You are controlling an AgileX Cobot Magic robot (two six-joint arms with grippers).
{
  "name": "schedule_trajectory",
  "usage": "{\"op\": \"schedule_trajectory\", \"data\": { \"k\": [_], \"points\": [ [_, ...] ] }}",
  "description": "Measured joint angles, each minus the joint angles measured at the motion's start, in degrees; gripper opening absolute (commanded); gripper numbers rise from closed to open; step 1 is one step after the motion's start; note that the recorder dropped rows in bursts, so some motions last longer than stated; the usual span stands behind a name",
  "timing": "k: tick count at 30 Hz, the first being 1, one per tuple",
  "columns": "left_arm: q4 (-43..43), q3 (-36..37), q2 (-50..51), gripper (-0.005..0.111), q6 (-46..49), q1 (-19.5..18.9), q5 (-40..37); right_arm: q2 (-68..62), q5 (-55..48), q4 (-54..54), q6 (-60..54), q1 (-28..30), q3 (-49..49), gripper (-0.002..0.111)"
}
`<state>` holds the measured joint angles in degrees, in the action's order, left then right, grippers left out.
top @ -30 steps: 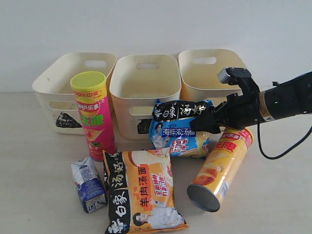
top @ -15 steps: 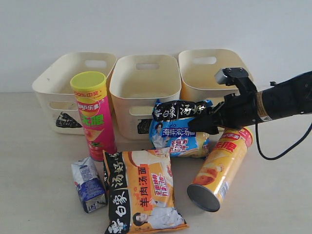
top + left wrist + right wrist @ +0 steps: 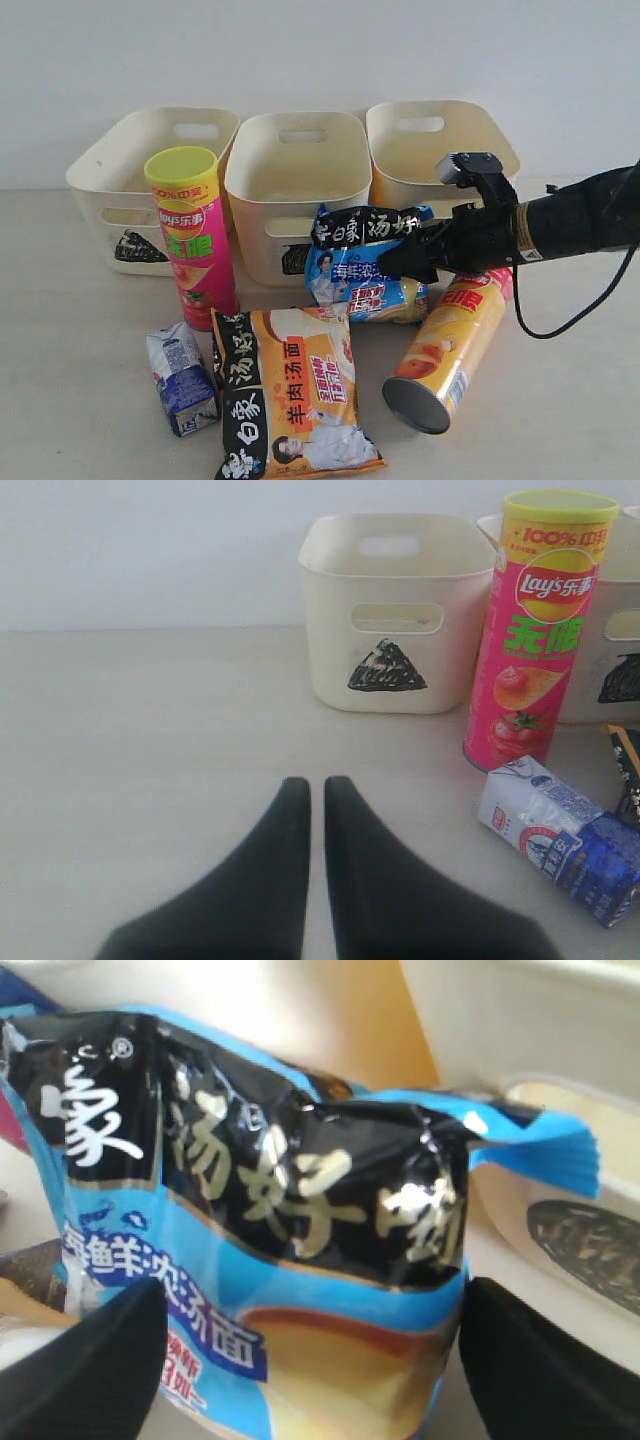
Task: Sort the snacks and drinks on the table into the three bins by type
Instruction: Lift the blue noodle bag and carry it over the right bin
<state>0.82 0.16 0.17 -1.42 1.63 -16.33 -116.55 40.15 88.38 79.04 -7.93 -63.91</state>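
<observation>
Blue noodle packet (image 3: 270, 1260) lies between the right pincer's (image 3: 315, 1355) wide-apart fingers (image 3: 90, 1360).

Seen frontally, slightly from above, facing the bins (image 3: 262, 215). From left wrist, low over the surface (image 3: 150, 730), sharing the pink tube (image 3: 540, 630). From right wrist, very near, seemingly tilted toward the blue packet (image 3: 280, 1220).

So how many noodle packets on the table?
2. The orange noodle packet lies flat at the front; the blue noodle packet stands behind it, before the bins. Bin floors are partly hidden.
</observation>
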Motion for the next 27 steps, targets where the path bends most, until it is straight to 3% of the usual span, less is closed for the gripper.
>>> {"op": "schedule_trajectory", "data": {
  "k": [15,19,22,23,27],
  "points": [
    [0.0,0.0,0.0,0.004,0.0,0.0,0.0,-4.01,1.07,-4.83,-7.55,0.0,0.0,0.07],
    [0.0,0.0,0.0,0.004,0.0,0.0,0.0,-4.01,1.18,-5.45,-8.48,0.0,0.0,0.046],
    [0.0,0.0,0.0,0.004,0.0,0.0,0.0,-4.01,0.79,-6.14,-8.64,-0.02,0.0,0.008],
    [0.0,0.0,0.0,0.004,0.0,0.0,0.0,-4.01,0.3,-6.23,-8.79,-0.02,0.0,0.0],
    [0.0,0.0,0.0,0.004,0.0,0.0,0.0,-4.01,-0.69,-6.72,-8.79,-0.12,0.0,0.0]
  ]
}}
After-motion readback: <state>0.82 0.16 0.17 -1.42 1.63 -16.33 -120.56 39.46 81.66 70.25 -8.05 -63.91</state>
